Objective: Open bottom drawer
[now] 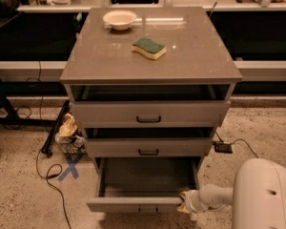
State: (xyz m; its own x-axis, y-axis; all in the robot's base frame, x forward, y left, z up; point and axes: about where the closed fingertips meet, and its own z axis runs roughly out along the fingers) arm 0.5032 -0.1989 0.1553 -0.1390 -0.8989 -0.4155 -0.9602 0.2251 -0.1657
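The bottom drawer point(133, 204) of the grey-taupe cabinet is pulled well out, showing its plain grey inside; its small handle point(148, 210) sits at the centre of the front panel, near the picture's lower edge. The middle drawer point(148, 147) and the top drawer point(148, 112) each stand slightly out. My gripper point(186, 203) is at the right end of the bottom drawer's front panel, at the end of my white arm point(257, 194), which comes in from the lower right.
A white bowl point(119, 19) and a green-and-yellow sponge point(148, 48) lie on the cabinet top. Cables, a crumpled bag point(66, 130) and a blue X mark point(70, 167) are on the floor at the left. A small black box with a cable point(223, 147) lies at the right.
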